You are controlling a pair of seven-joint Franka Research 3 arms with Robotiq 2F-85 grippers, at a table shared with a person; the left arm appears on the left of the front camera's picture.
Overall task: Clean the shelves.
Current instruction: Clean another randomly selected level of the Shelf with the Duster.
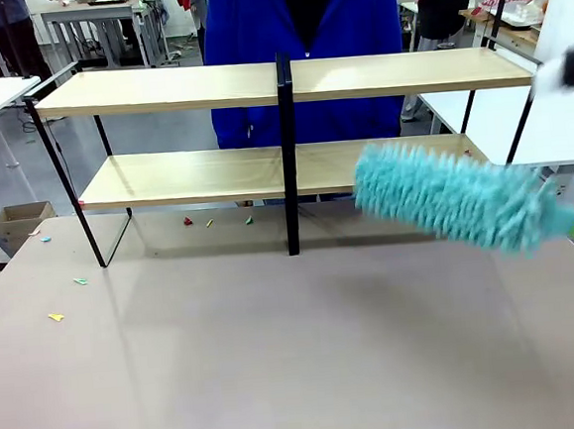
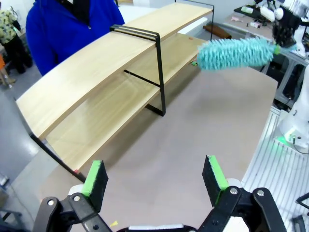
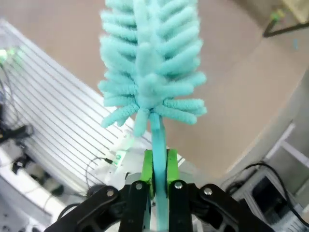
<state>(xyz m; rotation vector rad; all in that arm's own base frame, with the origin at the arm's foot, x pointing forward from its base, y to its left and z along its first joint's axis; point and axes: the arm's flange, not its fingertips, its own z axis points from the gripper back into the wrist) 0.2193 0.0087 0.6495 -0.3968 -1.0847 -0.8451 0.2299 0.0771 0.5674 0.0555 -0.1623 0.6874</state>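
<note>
The shelves are two long light-wood boards in a thin black frame with a black centre post, standing at the table's far side; they also run across the left wrist view. A fluffy teal duster hangs in the air at the right, in front of the lower board's right end. Its thin teal handle is clamped in my right gripper, which is shut on it; the duster head rises above those fingers. My left gripper hovers open above the table with nothing between its green pads.
A person in a blue top stands right behind the shelves. Small coloured paper scraps lie on the brown tabletop, some under the lower board. A cardboard box sits on the floor at the left.
</note>
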